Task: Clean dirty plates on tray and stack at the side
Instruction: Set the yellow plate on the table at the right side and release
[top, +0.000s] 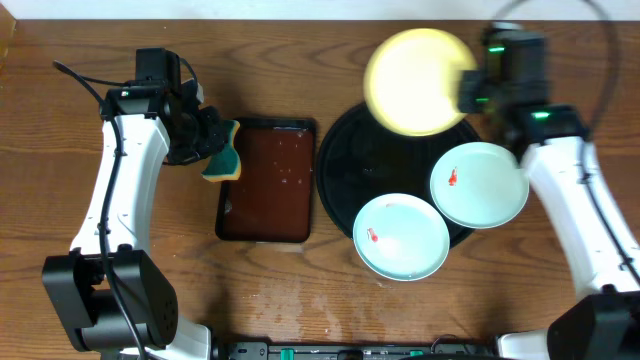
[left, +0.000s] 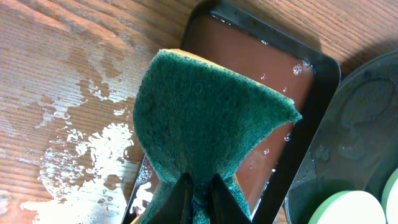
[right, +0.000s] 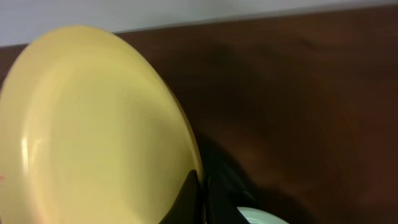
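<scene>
A: Start at the left. What has the left gripper (top: 208, 140) got?

B: Its fingers are pinched on a green-and-yellow sponge (top: 222, 152). In the left wrist view the sponge (left: 205, 118) is folded up between them. It hangs over the table (top: 300, 40) at the 9 o'clock edge of the brown tray (top: 265, 124), which looks wet.

A: And the plate to be wiped?

B: The yellow plate (top: 418, 80) is off the black tray (top: 345, 170), raised over that tray's 12 o'clock rim. From the sponge it lies between 2 and 3 o'clock, with the whole brown tray between them.

A: Who holds it?

B: The right gripper (top: 470, 92), clamped on the rim at the plate's 3 o'clock side. The right wrist view shows its fingers closed over the edge of the yellow plate (right: 93, 124), which is tilted.

A: So the free face points toward the sponge?

B: I judge so. The plate's 9 o'clock side is open, so the left arm is the one to cross toward it, unless the right arm brings it over.

A: The others?

B: 2 mint plates sit on the black tray, 1 (top: 400, 240) at 6 o'clock and 1 (top: 485, 190) at 4 o'clock, each with a red smear, both nearer the right arm.
</scene>
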